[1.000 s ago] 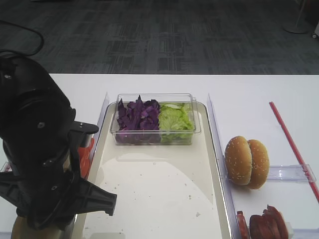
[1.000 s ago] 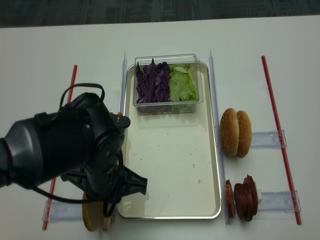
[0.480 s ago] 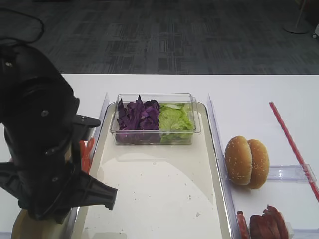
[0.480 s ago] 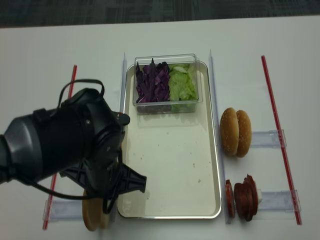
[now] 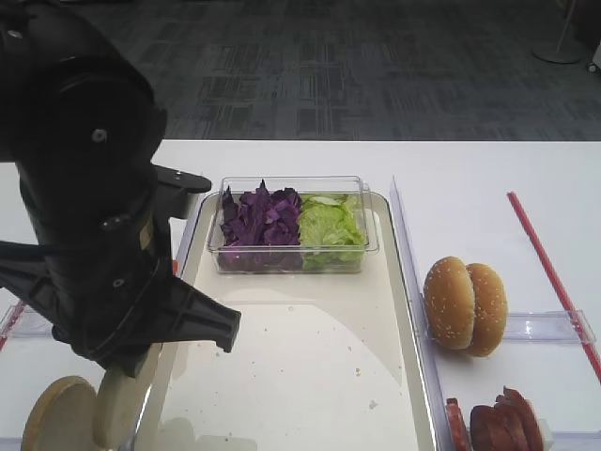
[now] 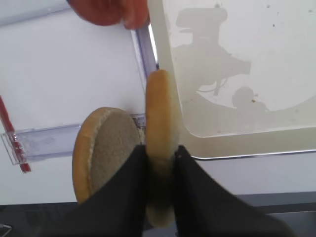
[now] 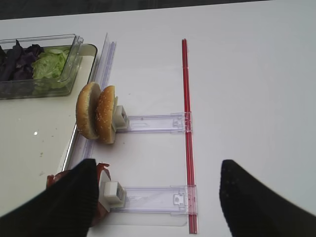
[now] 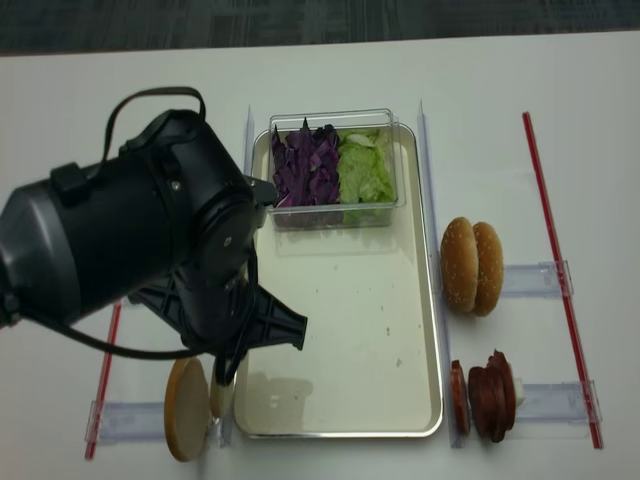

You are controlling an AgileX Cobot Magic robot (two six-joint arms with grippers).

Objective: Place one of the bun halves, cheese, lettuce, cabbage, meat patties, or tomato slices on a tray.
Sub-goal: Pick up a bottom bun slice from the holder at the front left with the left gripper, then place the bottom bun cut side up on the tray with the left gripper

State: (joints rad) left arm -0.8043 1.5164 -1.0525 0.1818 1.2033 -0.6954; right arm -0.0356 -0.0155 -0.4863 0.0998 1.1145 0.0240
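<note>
Your left gripper (image 6: 159, 160) pinches a bun half (image 6: 159, 143) on edge, above the tray (image 6: 247, 143) rim.

Bun halves: two, one (image 8: 186, 408) standing on edge, one (image 6: 159, 148) between the fingers (image 6: 131, 192). Sesame buns (image 8: 474, 265): two, side by side. Tray (image 8: 430, 330): one. Clear box (image 8: 335, 160): one, holding one portion of cabbage (image 8: 306, 165) and one of lettuce (image 8: 366, 167). Red strips: two, one (image 8: 558, 270) right, one (image 8: 108, 350) left. Patty stack (image 8: 490, 394): one; slices not countable.
</note>
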